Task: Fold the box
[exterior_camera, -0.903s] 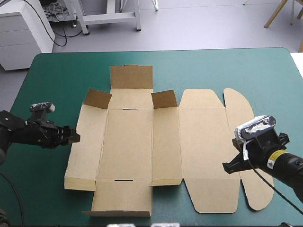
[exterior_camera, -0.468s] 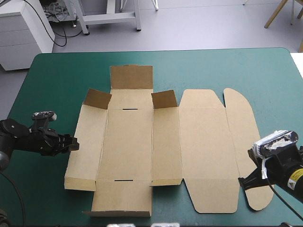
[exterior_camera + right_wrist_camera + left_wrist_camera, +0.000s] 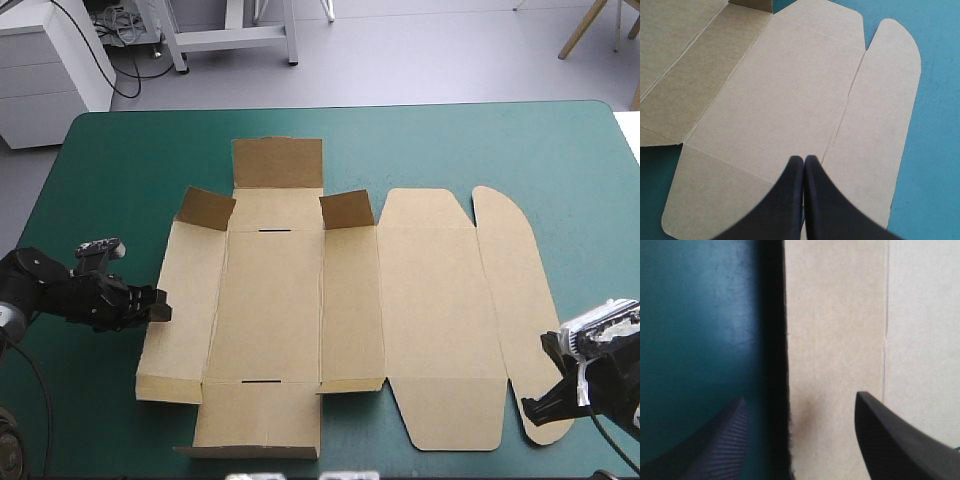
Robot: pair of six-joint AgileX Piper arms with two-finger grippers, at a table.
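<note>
1. While the brown box (image 3: 300, 300) lies opened out as a flat sheet across the middle of the teal-green surface (image 3: 450, 140), the right claw (image 3: 532, 407) hangs at its near right corner. This claw's black fingers are pressed together into one point, with nothing gripped.
2. In the right wrist view that point (image 3: 804, 159) sits over the board just beside the crease between the rounded flap (image 3: 885, 115) and the wide panel next to it.
3. A square near flap (image 3: 260, 420) juts from the left half of the sheet toward the near edge of the surface.
4. Farther back, the left claw (image 3: 158, 306) is at the box's left edge, about midway along it, with its fingers spread and nothing held.
5. The left wrist view shows that claw (image 3: 800, 397) straddling the edge, with one finger over bare cover and the other over board (image 3: 835, 315).
6. A dark band runs along that edge. It may be shadow under a slightly lifted rim, but the view is too close to be sure.
7. Beyond that, two small corner flaps (image 3: 205, 208) stand tilted up on either side of a narrow panel.
8. Farthest back, the far flap (image 3: 277, 162) also tilts up off the surface.
</note>
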